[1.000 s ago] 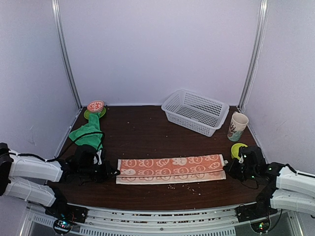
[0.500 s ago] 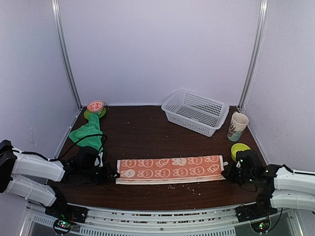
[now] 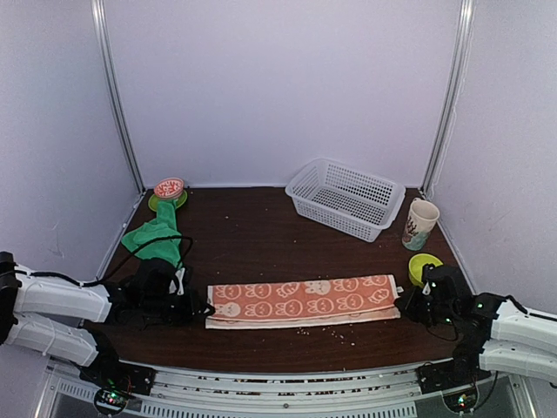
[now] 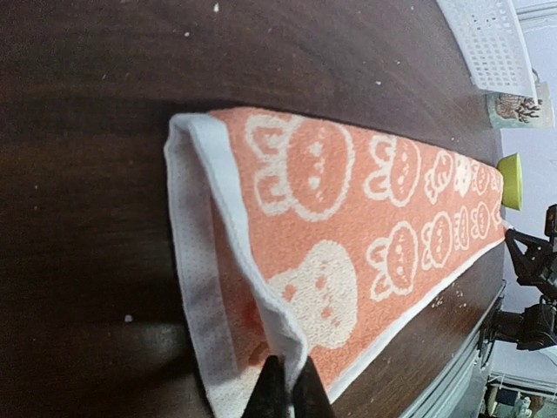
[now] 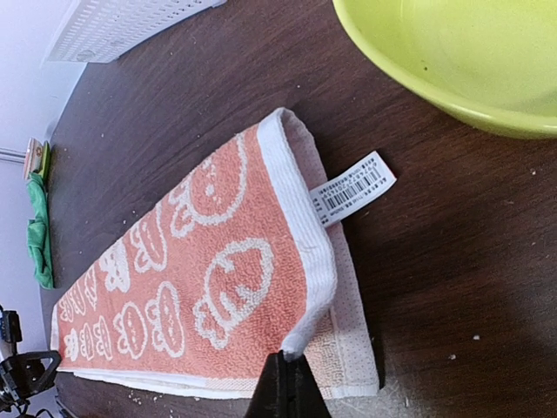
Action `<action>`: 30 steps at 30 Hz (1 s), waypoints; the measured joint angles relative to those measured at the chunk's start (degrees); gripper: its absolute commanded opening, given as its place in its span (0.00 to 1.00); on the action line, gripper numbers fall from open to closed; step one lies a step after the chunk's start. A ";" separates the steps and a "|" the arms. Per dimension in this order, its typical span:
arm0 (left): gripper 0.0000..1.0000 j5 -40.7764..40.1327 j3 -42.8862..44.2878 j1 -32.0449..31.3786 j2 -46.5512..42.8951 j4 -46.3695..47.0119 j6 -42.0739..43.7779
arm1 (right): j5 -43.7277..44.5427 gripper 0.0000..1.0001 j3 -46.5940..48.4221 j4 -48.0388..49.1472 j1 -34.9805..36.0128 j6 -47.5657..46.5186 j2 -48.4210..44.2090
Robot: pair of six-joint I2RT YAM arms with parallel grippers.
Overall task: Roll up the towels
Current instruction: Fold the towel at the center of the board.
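My left gripper (image 4: 287, 394) and right gripper (image 5: 287, 383) each pinch one end of the orange towel (image 3: 300, 300). It looks soft and limp, so I think the hems hold best.

The left arm (image 3: 61, 300) enters at the lower left of the top view, lying low and reaching toward frame centre. The left gripper (image 3: 198, 307) is closed, pinching one end of the orange towel (image 3: 300, 300). The right arm (image 3: 522, 326) mirrors this from the lower right. The right gripper (image 3: 406, 303) is clamped on the opposite end.
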 measured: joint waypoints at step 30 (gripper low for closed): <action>0.59 0.96 0.87 -3.28 5.66 3.39 1.03 | 1.11 0.72 -3.76 -3.30 0.85 3.78 -4.31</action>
